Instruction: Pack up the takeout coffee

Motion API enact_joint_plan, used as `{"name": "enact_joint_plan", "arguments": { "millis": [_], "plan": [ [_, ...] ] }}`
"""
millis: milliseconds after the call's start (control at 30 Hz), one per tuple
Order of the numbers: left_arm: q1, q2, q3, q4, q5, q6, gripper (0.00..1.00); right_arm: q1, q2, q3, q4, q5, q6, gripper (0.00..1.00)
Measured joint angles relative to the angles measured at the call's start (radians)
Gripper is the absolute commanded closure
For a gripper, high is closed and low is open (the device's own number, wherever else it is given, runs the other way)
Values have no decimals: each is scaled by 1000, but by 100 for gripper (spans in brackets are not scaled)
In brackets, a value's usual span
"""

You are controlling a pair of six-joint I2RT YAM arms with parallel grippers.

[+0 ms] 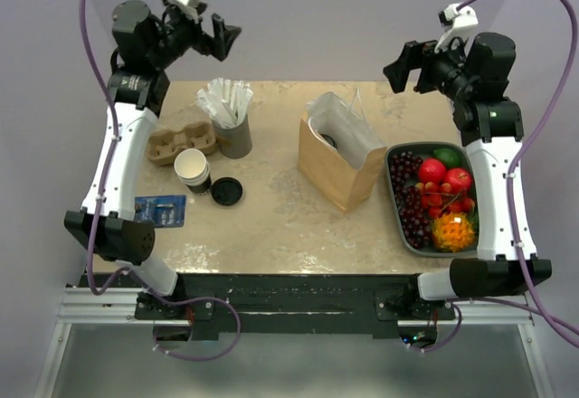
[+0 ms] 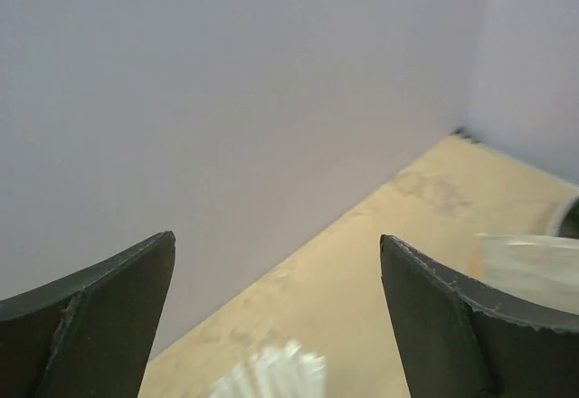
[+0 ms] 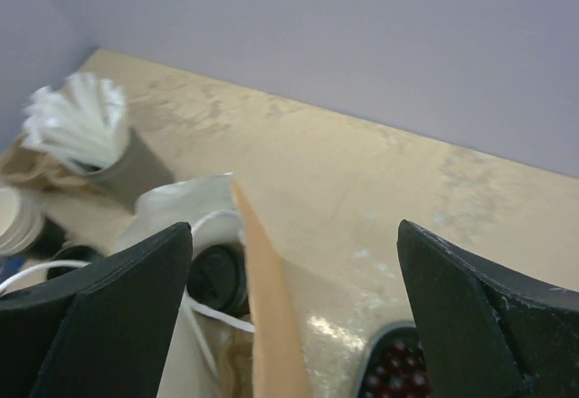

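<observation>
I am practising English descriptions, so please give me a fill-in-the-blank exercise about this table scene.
1. The takeout coffee stands ____ the paper bag.
2. The left pincer and the right pincer are both ____.
3. The fruit tray lies on the robot's ____ side.
Missing words: inside; open; right.

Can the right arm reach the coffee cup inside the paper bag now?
Probably yes. The right gripper is open and raised near the paper bag, whose mouth gapes upward, the coffee cup showing inside; only the bag's walls crowd it.
</observation>
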Motion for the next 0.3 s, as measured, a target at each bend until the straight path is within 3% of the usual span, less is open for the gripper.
{"name": "enact_joint_plan", "arguments": {
  "millis": [167, 300],
  "plan": [
    [101, -116, -140, -28, -233, 50, 1, -2, -5, 68, -40, 243, -4, 1],
    [151, -146, -162, -31, -393, 50, 1, -2, 48, 227, -75, 383, -12, 1]
  ]
}}
